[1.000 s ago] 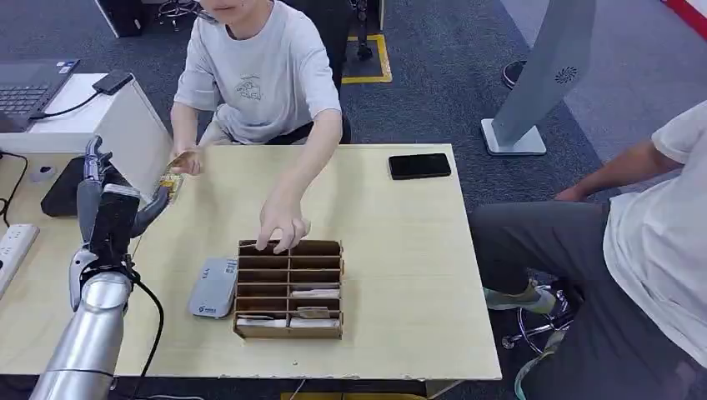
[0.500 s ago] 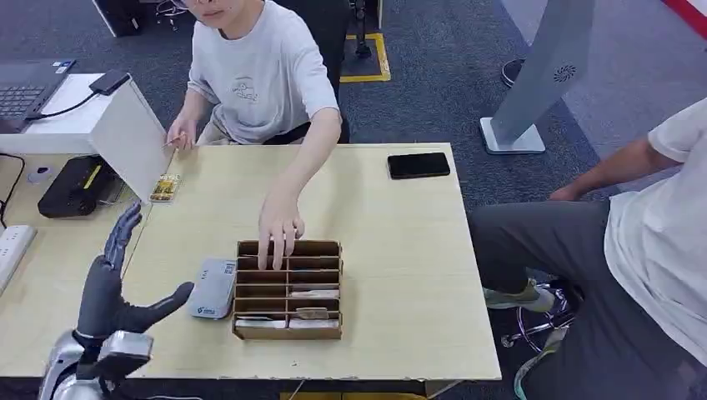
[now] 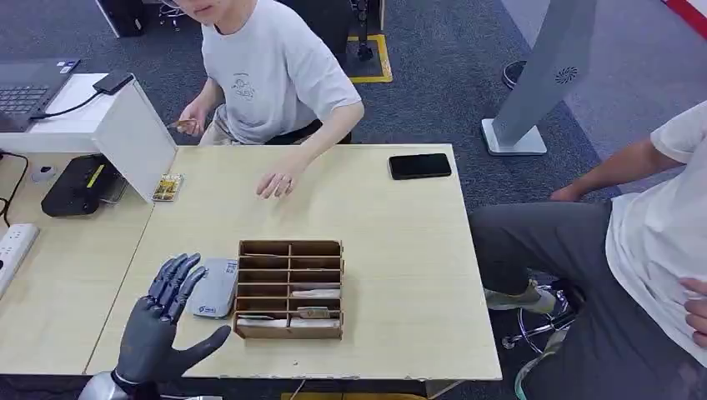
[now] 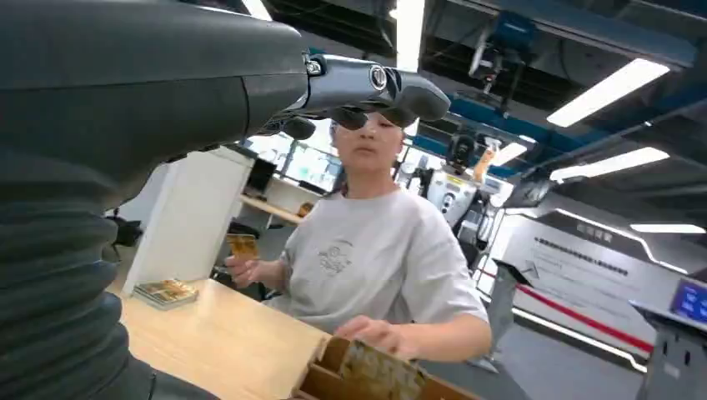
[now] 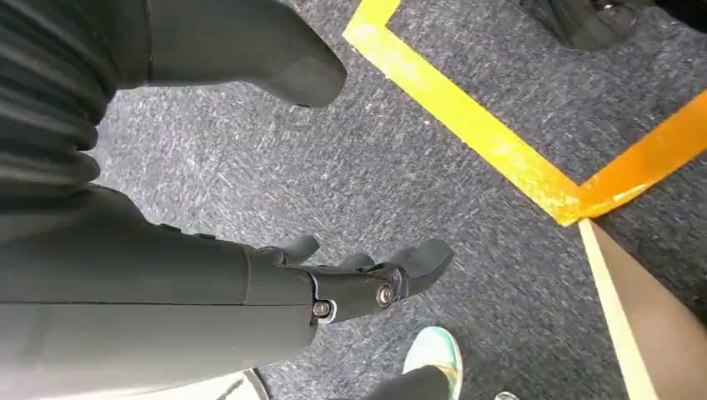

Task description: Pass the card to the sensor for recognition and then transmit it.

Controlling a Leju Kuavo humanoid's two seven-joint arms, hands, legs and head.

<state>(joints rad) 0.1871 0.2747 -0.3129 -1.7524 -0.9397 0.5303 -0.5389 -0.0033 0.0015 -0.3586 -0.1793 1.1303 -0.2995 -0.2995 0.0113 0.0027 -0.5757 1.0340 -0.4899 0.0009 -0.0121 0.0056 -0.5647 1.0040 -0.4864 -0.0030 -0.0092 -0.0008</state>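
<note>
Holding the card: the person's hand [image 3: 185, 125] across the counter [image 3: 392, 242] has the card [image 3: 179, 124], off the counter's far left edge.
Sensor: grey reader [image 3: 214, 287] flat on the counter, touching the left side of the wooden organizer [image 3: 289, 289].
Left robot hand [image 3: 160, 321]: fingers spread, palm bare, hovering just left of the reader.
Right robot hand [image 5: 333, 275]: hangs over the carpet, fingers apart, nothing in it.
Around: card stack [image 3: 167, 187] by a white box [image 3: 137, 133]; black phone [image 3: 419, 166] far right; the person's other hand [image 3: 276, 182] rests beyond the organizer.
</note>
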